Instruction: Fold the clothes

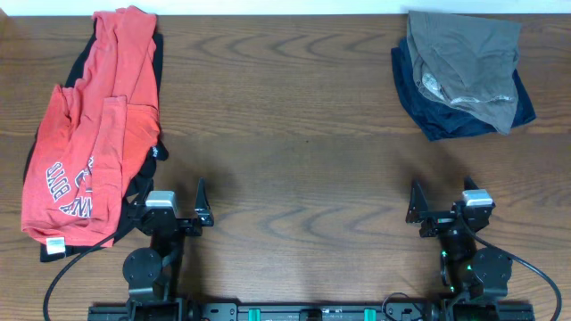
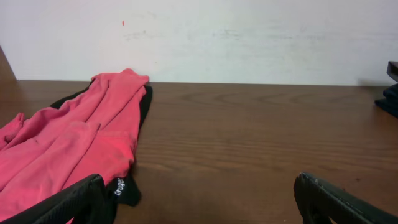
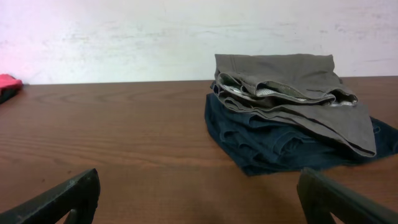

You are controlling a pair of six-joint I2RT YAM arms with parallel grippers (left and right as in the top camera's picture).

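Well, my left gripper [image 2: 198, 186] at 7 o'clock and right gripper [image 3: 199, 177] at 5 o'clock both sat released, jaws wide, grasping nothing. The T-shirt [image 1: 89, 134] lay crumpled at 9 to 10 o'clock on the bench [image 1: 303, 134], lettering toward me, over a black top [image 1: 157, 55] that showed along its edges, just beside the left gripper. At 2 o'clock a grey garment [image 1: 464, 58] lay on a navy garment [image 1: 426, 111].

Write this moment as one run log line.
left claw open, empty | right claw open, empty | orange-red T-shirt crumpled over black top | grey-and-navy pile untouched
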